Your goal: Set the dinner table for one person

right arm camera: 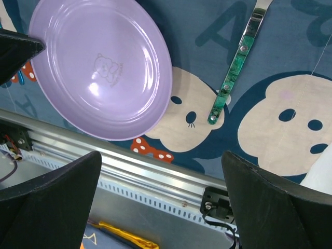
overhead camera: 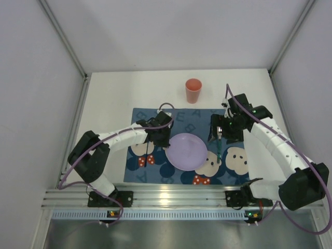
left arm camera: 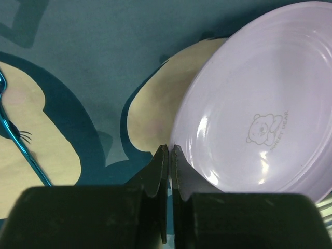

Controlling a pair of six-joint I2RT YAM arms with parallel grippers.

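Dinner table (overhead camera: pixel 114 93): white top, mid-frame in top view, blue mat (overhead camera: pixel 140 168) at its centre. L gripper (left arm camera: pixel 169 148) fingers pressed together, tips just beside rim of lilac plate (left arm camera: pixel 259 104) on mat. R gripper (right arm camera: pixel 161 153) fingers spread wide above mat; green-handled utensil (right arm camera: pixel 231 83) upper right of wrist frame, right of plate.

— Where do your cameras look from?
— One sits high behind my arm bases, looking steeply down over the whole bench (overhead camera: pixel 114 93). My left wrist camera peers past my left pincer (left arm camera: pixel 169 149), very close to the mat (left arm camera: pixel 104 62). My right wrist camera sits higher, angled down toward the rail (right arm camera: pixel 155 176).
— What do they share?
— The lilac plate (overhead camera: pixel 185 150), seen in all three.
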